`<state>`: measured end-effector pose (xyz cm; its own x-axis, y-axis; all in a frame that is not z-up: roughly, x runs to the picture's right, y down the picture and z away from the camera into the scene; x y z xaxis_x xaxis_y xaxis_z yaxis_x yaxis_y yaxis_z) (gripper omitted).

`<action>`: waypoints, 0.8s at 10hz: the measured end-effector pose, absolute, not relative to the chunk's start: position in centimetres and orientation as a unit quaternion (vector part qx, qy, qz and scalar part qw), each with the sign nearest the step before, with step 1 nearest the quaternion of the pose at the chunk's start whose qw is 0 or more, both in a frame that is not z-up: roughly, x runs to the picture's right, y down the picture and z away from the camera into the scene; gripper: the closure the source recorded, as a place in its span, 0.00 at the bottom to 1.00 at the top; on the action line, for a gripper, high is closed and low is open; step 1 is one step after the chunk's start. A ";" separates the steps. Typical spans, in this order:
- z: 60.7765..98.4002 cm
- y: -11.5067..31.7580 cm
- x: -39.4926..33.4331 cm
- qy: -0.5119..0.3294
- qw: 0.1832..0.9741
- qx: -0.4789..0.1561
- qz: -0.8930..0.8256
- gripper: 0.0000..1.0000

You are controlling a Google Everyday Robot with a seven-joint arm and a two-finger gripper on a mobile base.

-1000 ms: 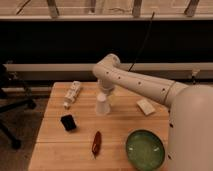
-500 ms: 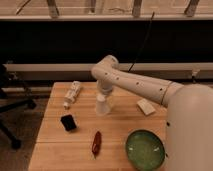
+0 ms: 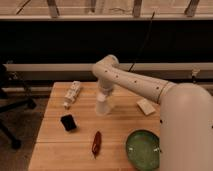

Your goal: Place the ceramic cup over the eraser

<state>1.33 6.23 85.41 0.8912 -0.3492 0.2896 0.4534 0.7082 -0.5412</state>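
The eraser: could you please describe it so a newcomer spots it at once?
On the wooden table, the gripper is at the ceramic cup mid-table. To its picture-left lies the eraser: the only black thing there, a small squarish block, unlike the slender red pepper.

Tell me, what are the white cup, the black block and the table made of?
The ceramic cup, just below the claw, looks like plain white ceramic, maybe plastic. The eraser looks like dull black rubber: no shine. The table looks like pale wood; plank lines show.
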 end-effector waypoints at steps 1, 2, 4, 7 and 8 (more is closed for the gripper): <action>85.5 6.3 1.3 -0.089 0.919 -0.319 -0.214 0.20; 85.6 6.4 1.1 -0.094 0.918 -0.321 -0.212 0.20; 85.7 6.5 0.7 -0.103 0.916 -0.325 -0.212 0.20; 85.8 6.7 -0.6 -0.122 0.911 -0.327 -0.219 0.20; 85.8 6.8 -0.9 -0.126 0.910 -0.326 -0.221 0.20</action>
<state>-0.89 6.77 85.82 0.8706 -0.3192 0.3744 0.4844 0.6895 -0.5385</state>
